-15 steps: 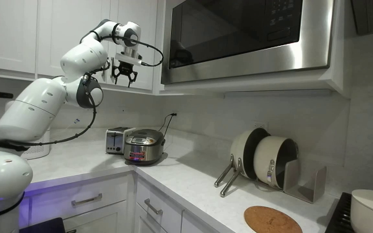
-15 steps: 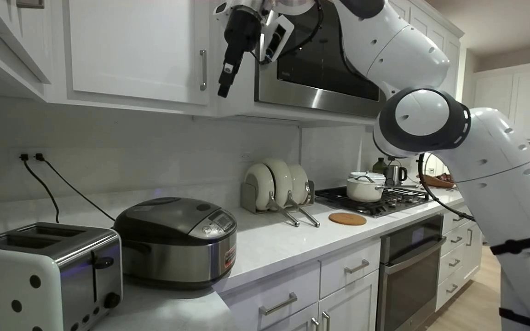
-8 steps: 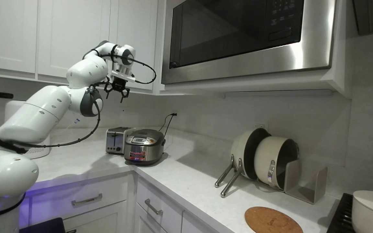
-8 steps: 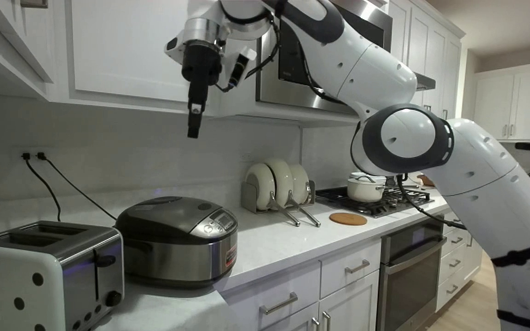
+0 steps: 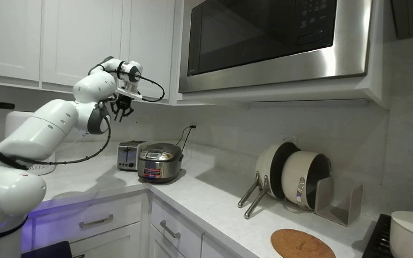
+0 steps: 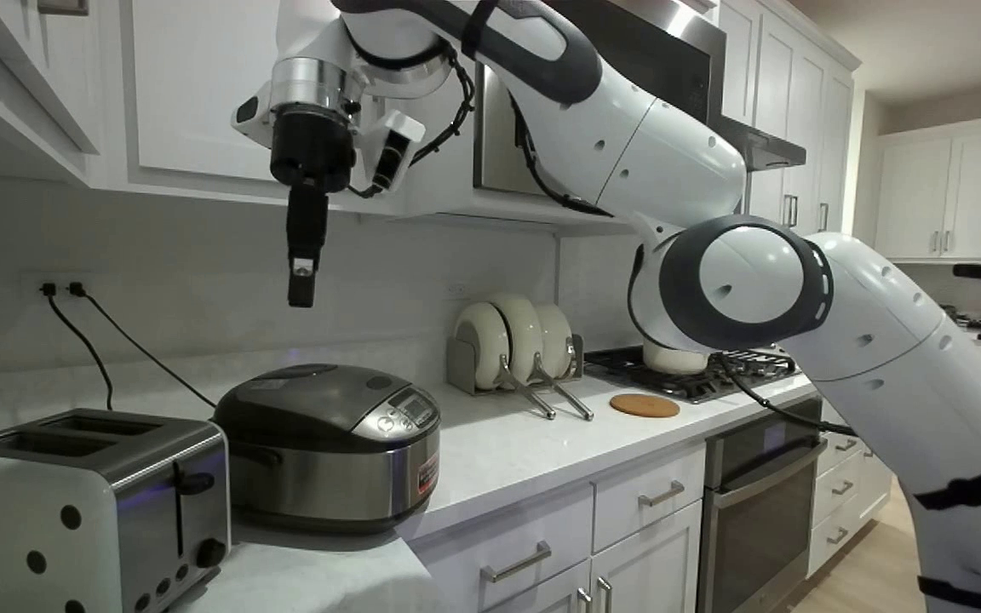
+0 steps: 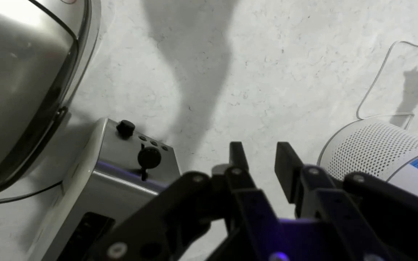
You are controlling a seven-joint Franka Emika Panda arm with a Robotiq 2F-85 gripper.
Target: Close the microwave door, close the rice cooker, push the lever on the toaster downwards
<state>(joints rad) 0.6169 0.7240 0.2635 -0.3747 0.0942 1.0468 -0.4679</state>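
The microwave door [image 5: 256, 39], steel-framed with dark glass, sits flush and closed in an exterior view. On the corner counter, the rice cooker [image 6: 329, 451] has its lid down. Beside it stands the toaster [image 6: 39, 511], silver and white with black dots; its black lever [image 6: 195, 484] is high in the slot. My gripper [image 6: 301, 302] hangs in the air above the two appliances, fingers pointing down. In the wrist view, a narrow gap with nothing in it separates the fingertips of my gripper [image 7: 259, 148]. The toaster lever [image 7: 149, 157] shows to their left, untouched.
A white perforated cylinder [image 7: 372, 148] lies to the right of the fingers in the wrist view. Wall cords [image 6: 141, 349] run behind the appliances. Upper cabinets [image 5: 81, 43] stand behind the arm. Racked pans [image 5: 303, 179] and a cork mat [image 5: 301, 243] are farther along the counter.
My gripper has come down from beside the microwave toward the toaster, moving left in both exterior views. Its fingers have drawn closer together. The appliances have not moved.
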